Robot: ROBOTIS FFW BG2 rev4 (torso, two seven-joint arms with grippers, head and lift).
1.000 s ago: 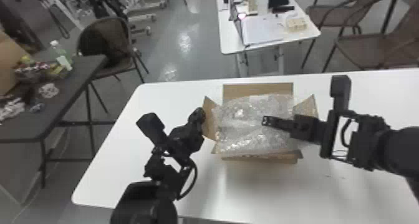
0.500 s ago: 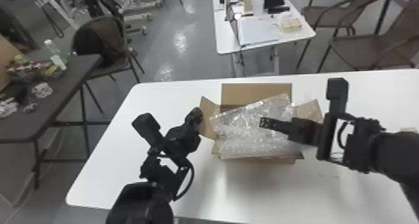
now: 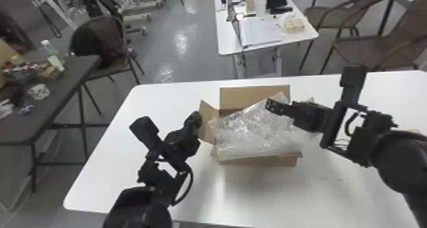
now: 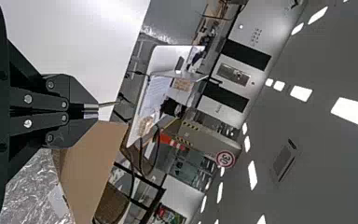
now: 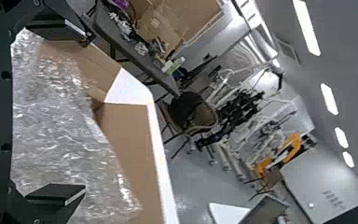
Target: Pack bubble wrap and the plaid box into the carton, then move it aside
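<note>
A white table (image 3: 324, 198) spans the lower frame; at its centre, bubble wrap (image 3: 254, 135) lies over the open carton (image 3: 254, 98). The left gripper (image 3: 197, 114), beside the left flap, has its fingers closed together; the right gripper (image 3: 270, 106), over the wrap, holds its fingers apart. Grey floor (image 3: 162, 52), dark table (image 3: 71, 75) left, brown chairs (image 3: 365, 49) upper right.

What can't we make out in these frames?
Carton interior, head view: mostly hidden under bubble wrap; plaid box inside or not, unclear.
Bubble wrap's far end, right wrist view: cut off by bottom edge.
Right arm, head view: cut off by right edge.
Clutter on dark table, head view: too small.
</note>
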